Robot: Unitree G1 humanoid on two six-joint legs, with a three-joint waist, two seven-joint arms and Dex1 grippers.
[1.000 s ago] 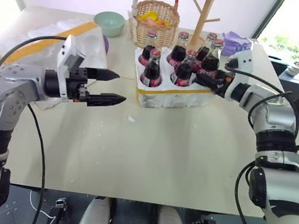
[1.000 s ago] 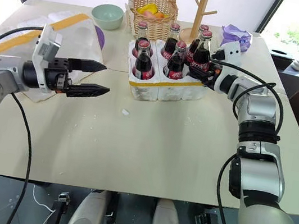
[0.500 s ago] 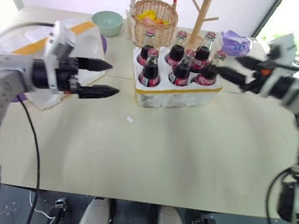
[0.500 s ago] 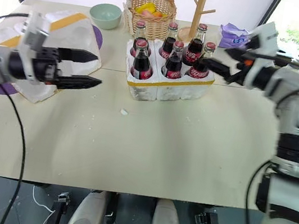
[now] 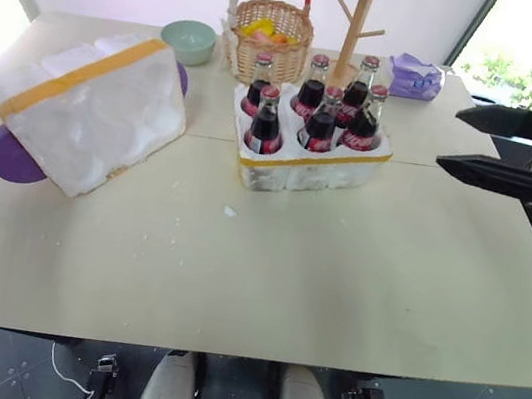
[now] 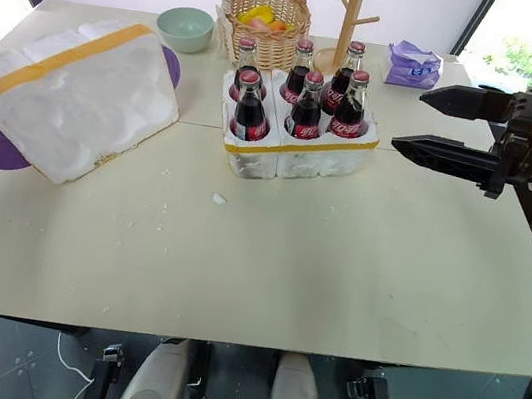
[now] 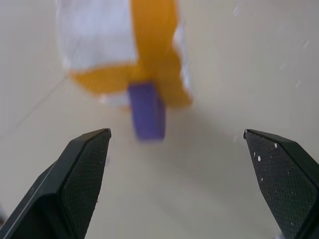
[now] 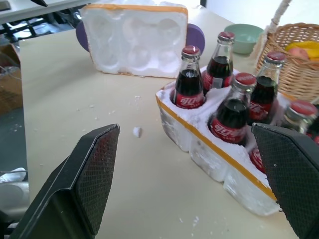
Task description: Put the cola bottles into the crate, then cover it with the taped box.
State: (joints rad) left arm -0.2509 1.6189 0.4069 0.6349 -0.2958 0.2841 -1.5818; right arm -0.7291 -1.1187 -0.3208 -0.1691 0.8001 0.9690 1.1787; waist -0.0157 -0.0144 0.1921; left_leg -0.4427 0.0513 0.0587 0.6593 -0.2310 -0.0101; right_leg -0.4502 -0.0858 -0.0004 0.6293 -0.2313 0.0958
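Observation:
Several cola bottles (image 5: 310,115) with red caps stand upright in the holes of the white crate (image 5: 323,169), which has a yellow band round its side. My right gripper (image 6: 408,119) hangs open and empty to the right of the crate, apart from it, fingers pointing at the bottles (image 8: 227,112). The taped box (image 5: 88,111) lies tilted at the left of the table, and its hollow side with round recesses (image 8: 132,40) faces the crate. My left gripper (image 7: 176,131) is open and empty, pointing down at the box's taped end (image 7: 149,45).
A wicker basket (image 5: 272,33), a green bowl (image 5: 192,39) and a wooden peg stand (image 5: 360,22) stand behind the crate. Purple tabs stick out from the two ends of the box. A purple pouch (image 5: 415,76) is at the back right. A styrofoam crumb (image 5: 231,211) lies near the crate.
My right gripper let go of the bottle at the crate's right end, opened and drew back to the right. My left arm swung away to the left, uncovering the taped box.

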